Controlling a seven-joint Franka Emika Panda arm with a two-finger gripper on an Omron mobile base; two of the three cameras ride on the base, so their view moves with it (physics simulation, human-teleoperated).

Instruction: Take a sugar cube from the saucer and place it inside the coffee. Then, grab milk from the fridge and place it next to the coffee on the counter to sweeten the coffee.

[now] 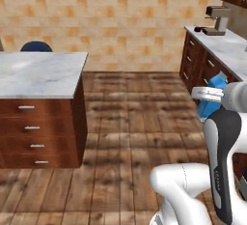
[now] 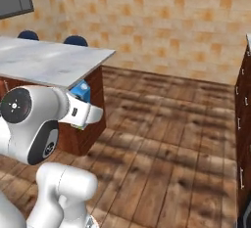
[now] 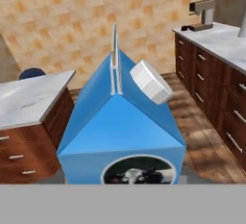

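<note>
Right between the claw tips: bright blue gabled milk carton with white cap, clamped and carried upright, gable ridge pointing away. Off ahead and to the right, white marble counter over dark reddish drawers, well apart. Probably needs hauling that way before setting down.

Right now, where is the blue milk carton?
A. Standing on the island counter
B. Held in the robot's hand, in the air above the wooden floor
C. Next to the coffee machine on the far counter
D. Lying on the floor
B: the milk carton sits right at the hand, clear of both the island counter and the far counter, with wooden floor beneath it.
</note>
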